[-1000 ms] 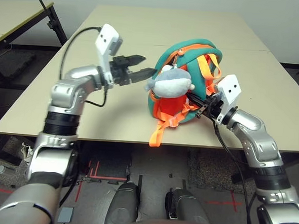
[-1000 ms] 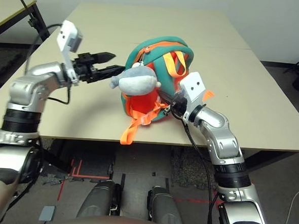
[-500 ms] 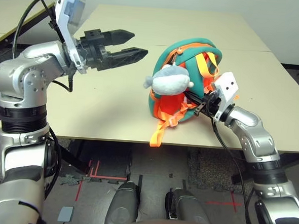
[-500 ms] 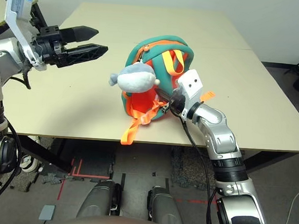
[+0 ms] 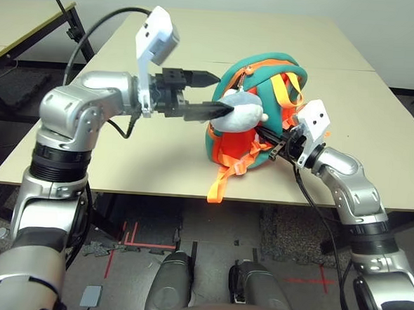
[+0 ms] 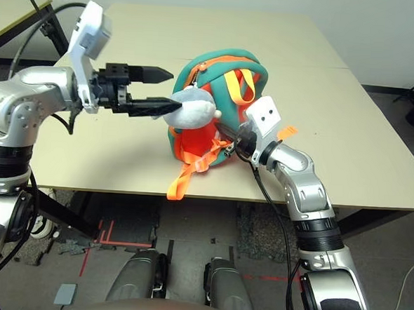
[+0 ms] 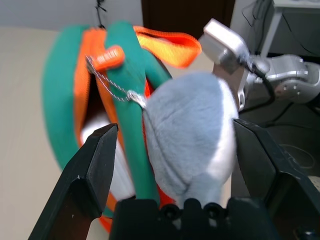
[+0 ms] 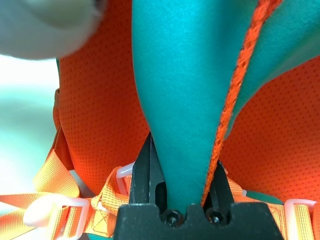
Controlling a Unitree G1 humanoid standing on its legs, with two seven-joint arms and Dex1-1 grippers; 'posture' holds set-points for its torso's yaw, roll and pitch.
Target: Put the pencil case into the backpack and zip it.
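I have the backpack (image 5: 255,112) sitting upright near the front edge of the desk (image 5: 123,143), a little right of its middle, teal trim arching over an orange body, with orange straps (image 5: 223,173) trailing down past the front edge. The grey-and-white plush toy (image 5: 241,109) hangs off a thin chain from the orange zipper pull (image 7: 107,57) on the side facing my left arm. My left gripper (image 5: 212,93) is level and pointing right at the bag, jaws spread wide; in the left wrist view the plush sits between the two black fingers (image 7: 92,165), and I cannot tell whether either finger touches it. In the head views the nearer finger's tip lies against the toy's grey side. Beside the toy the zipper gap stands partly open, and something pale shows inside it; I cannot say for certain that this is the pencil case. My right gripper (image 8: 172,187) is at the bag's right side, low down, jaws narrowed onto a fold of the teal trim (image 8: 185,100), which rises straight out from between them, orange mesh fabric on either side.
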